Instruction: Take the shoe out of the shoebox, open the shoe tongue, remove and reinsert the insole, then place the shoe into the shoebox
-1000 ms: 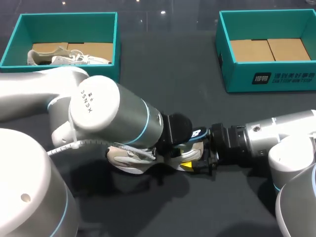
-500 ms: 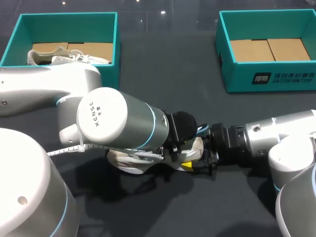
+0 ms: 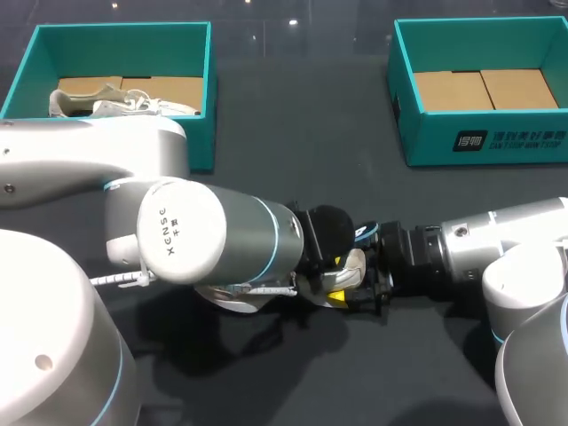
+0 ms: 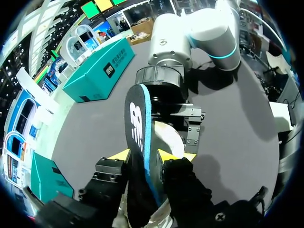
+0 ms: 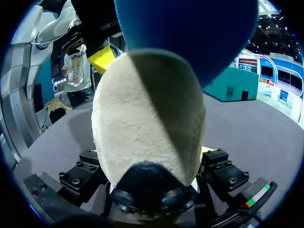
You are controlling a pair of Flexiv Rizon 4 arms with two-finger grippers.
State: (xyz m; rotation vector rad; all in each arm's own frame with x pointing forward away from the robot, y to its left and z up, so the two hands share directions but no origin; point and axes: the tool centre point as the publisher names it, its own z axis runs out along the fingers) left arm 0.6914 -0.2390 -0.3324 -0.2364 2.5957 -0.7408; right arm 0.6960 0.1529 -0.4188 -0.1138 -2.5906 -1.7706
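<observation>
My left arm (image 3: 204, 232) is a fat silver-white cylinder with a pale blue ring and a thin white cable. My right arm (image 3: 479, 244), at three o'clock, matches. Black, screw-studded jaws carry yellow tips (image 4: 121, 156).

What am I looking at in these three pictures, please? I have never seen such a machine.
This is a robot with two arms at a dark table. One picture looks down from above; the two round ones come from cameras on the wrists. The left gripper pinches a dark insole with a blue edge, just above a white shoe. The right gripper holds that shoe by its heel. At the table's far side stand two teal boxes: the left shoebox contains a second shoe, the right shoebox shows only its cardboard floor.
</observation>
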